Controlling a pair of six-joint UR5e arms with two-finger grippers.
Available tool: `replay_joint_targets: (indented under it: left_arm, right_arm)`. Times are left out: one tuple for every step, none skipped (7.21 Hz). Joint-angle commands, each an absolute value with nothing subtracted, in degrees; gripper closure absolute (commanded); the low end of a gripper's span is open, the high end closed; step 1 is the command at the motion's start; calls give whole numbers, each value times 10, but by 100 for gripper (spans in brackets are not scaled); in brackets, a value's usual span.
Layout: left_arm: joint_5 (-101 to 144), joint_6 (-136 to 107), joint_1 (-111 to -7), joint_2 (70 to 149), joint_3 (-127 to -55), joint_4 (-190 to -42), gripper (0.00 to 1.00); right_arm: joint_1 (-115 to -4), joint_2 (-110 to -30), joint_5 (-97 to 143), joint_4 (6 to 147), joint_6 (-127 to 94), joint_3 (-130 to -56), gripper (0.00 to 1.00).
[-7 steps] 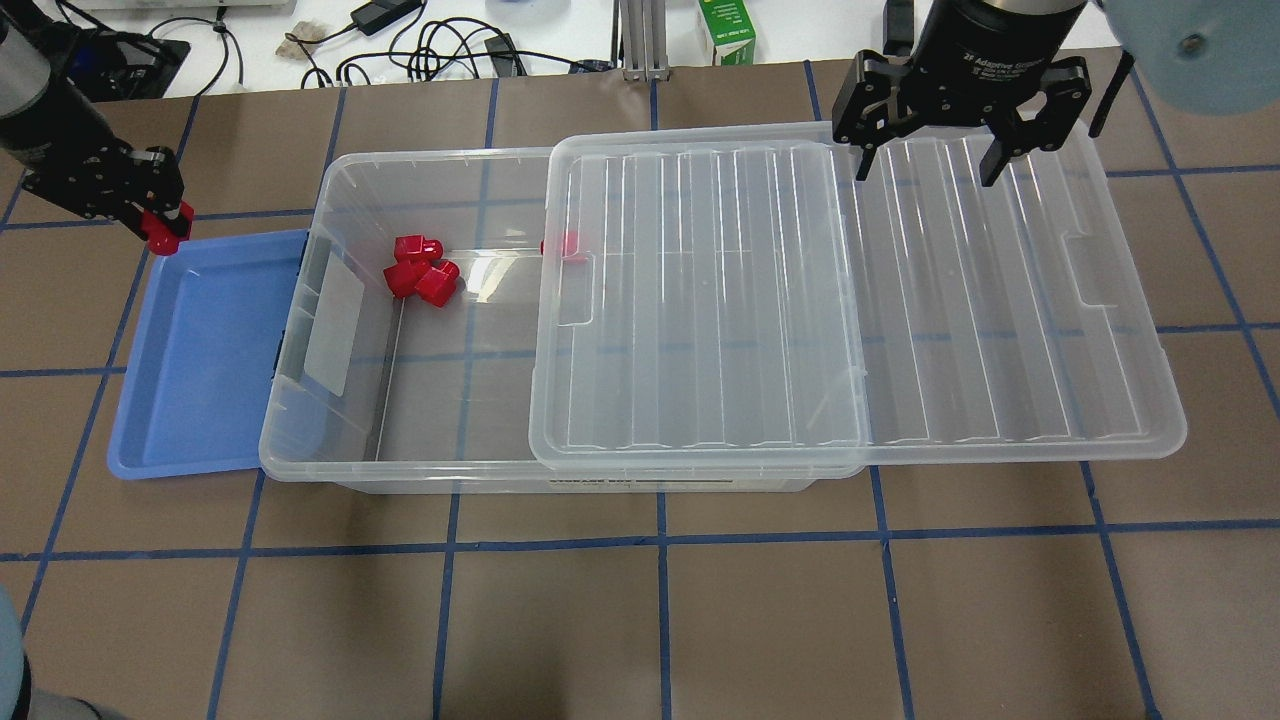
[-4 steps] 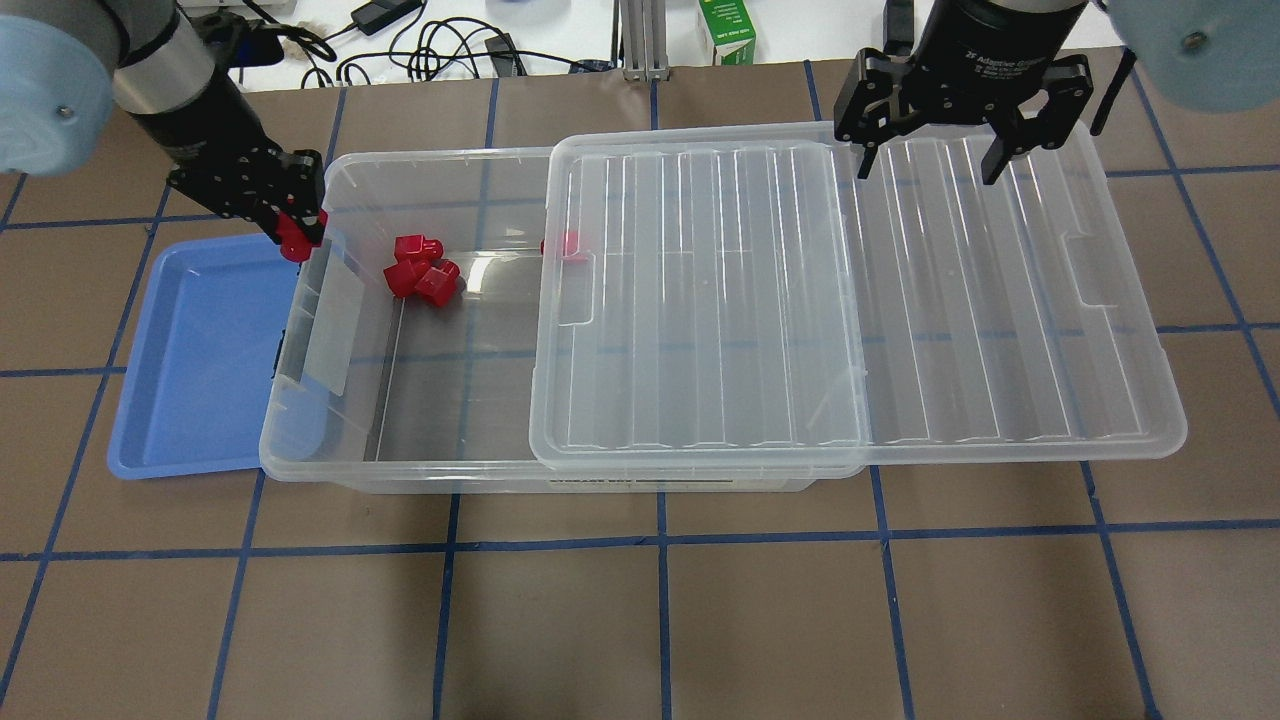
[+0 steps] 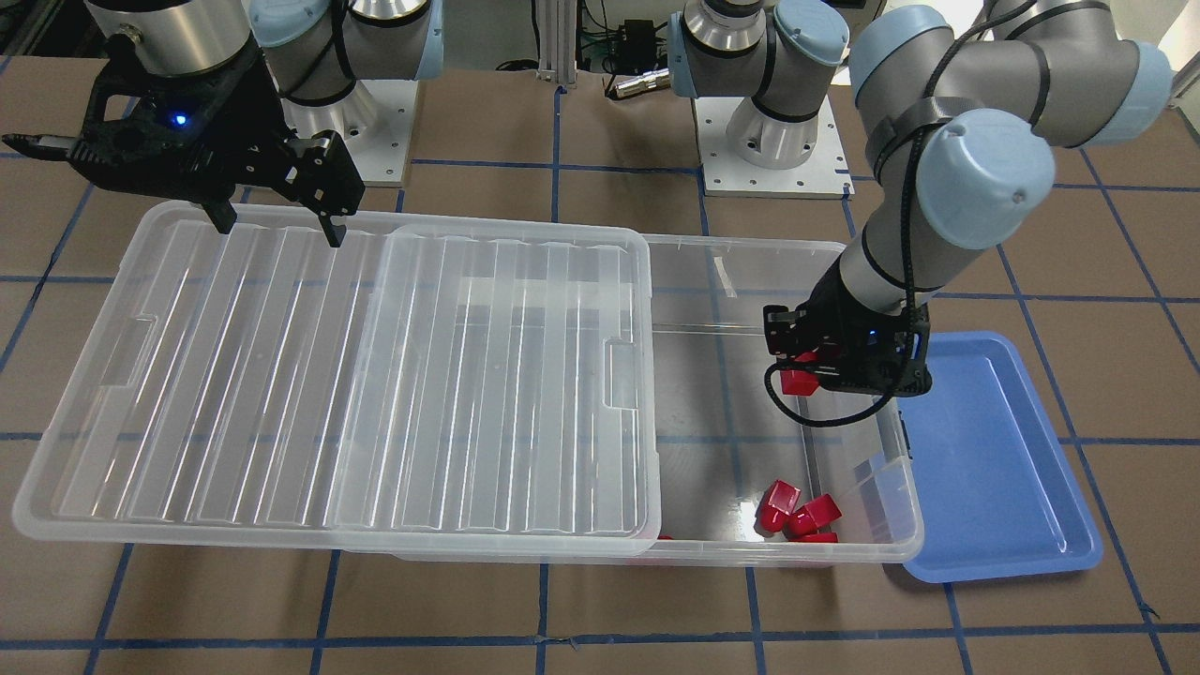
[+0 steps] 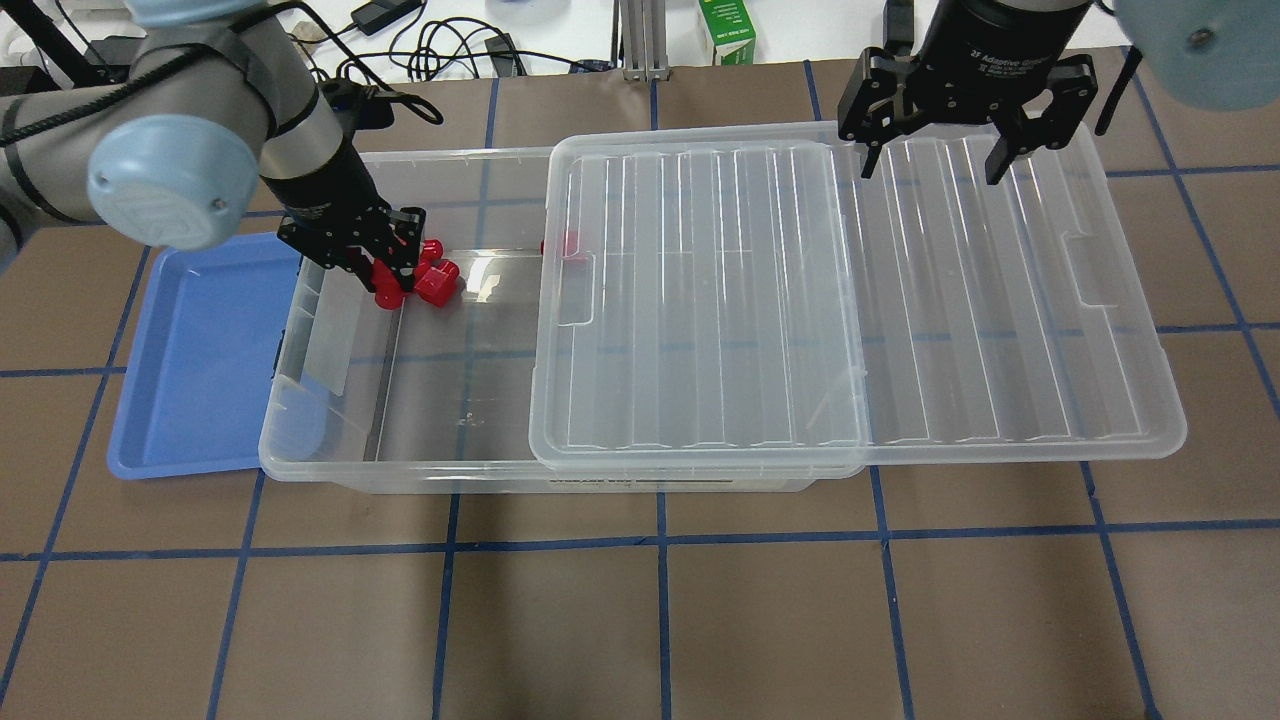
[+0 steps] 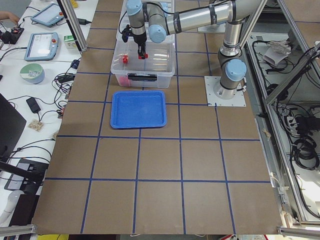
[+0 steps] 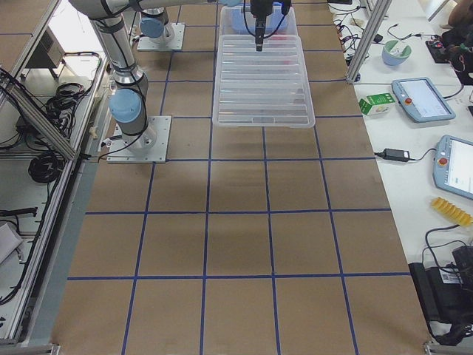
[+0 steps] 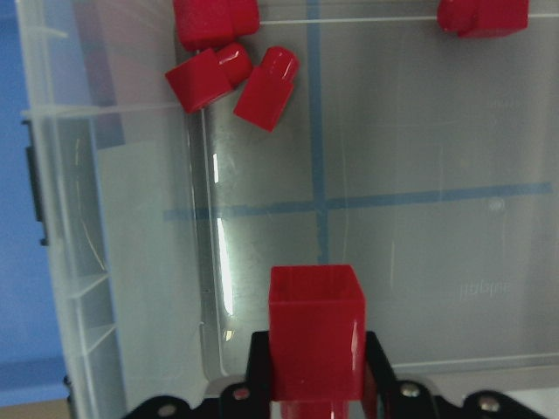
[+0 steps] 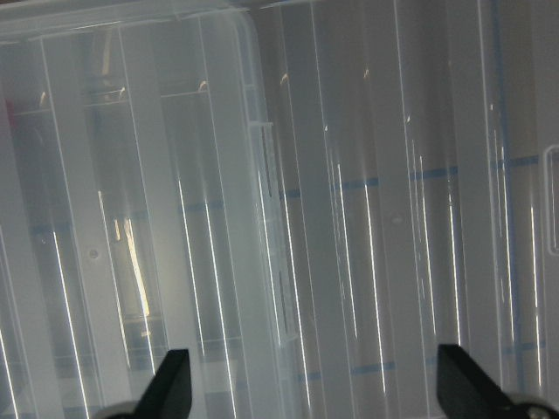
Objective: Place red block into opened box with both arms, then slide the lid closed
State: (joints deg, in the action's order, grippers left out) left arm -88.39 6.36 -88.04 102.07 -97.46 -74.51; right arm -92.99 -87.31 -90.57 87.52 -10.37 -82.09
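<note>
The clear box (image 4: 400,478) lies across the table with its left end uncovered. The ribbed clear lid (image 4: 1000,300) rests on it, shifted to the right and overhanging the box's right end. My left gripper (image 4: 388,283) hangs over the open end, shut on a red block (image 4: 386,297); the left wrist view shows that red block (image 7: 316,325) between the fingers above the box floor. Several more red blocks (image 4: 437,284) lie on the box floor by the far wall. My right gripper (image 4: 930,165) stands open high above the lid, holding nothing.
A shallow blue tray (image 4: 200,350) lies against the box's left end, with nothing in it. Cables and a green carton (image 4: 727,30) sit on the white bench beyond the table. Brown table surface with blue tape lines spreads in front of the box.
My left arm has swung right, carrying the red block from above the tray's far corner to over the box's open end. The right gripper and the lid have stayed put.
</note>
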Motion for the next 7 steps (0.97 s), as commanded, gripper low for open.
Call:
replay_joint_targets:
  left_arm:
    - [-885,64,-885,1031,-1067,-618,100]
    - [-884,63,-883,1033,-1100,-586,100]
    - [-885,62,-878,1034,-1113,-579,100]
    - [-884,62,-878,1034,-1123,-578,100]
    - [-885,65,-878,1036,-1129,-579,83]
    - [-887,65,-878,1037,-1133,-578,56]
    - [-887,61,-877,1035,-1129,-577,28]
  right_arm:
    - [-926,-873,-906,875,-104,-820,0]
    - [-925,-872,-906,875,-103,-819,0]
    - [-921,-872,-906,875,-98,-819,0]
    - [-897,-871,-905,877,-66,-819,0]
    - [-852,-873,-904,874,-20,-817,0]
    - [-815,-872,-907,873,34,-816,0]
    - [-776,-872,-904,868,78,-820,0]
